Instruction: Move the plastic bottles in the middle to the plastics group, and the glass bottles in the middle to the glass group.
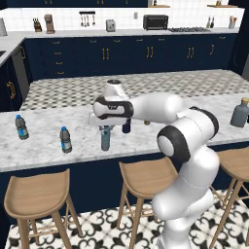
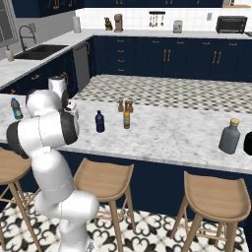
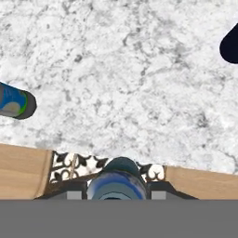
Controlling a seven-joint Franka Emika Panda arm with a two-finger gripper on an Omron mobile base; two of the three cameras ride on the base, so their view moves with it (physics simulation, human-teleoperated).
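My gripper [image 1: 105, 129] points down over the counter's front edge and is shut on the top of the slim pale teal plastic bottle [image 1: 105, 140], which stands upright. In the hand view the bottle's top [image 3: 116, 179] sits between my fingertips [image 3: 76, 191]. The dark navy plastic bottle [image 2: 100, 121] stands just behind, partly hidden by my arm [image 1: 126, 127]. To its right stands the amber glass bottle [image 2: 126, 119]. Two blue-labelled water bottles [image 1: 65, 140] [image 1: 21, 127], the plastics group, stand to the left. The grey-blue glass bottle [image 1: 240, 113] stands far right.
Two short brown shakers [image 2: 120, 105] [image 2: 130, 106] stand behind the amber bottle. Wooden stools [image 1: 39, 193] [image 1: 146, 177] line the front of the marble counter [image 1: 44, 155]. A dark object [image 2: 248, 142] shows at the far right edge.
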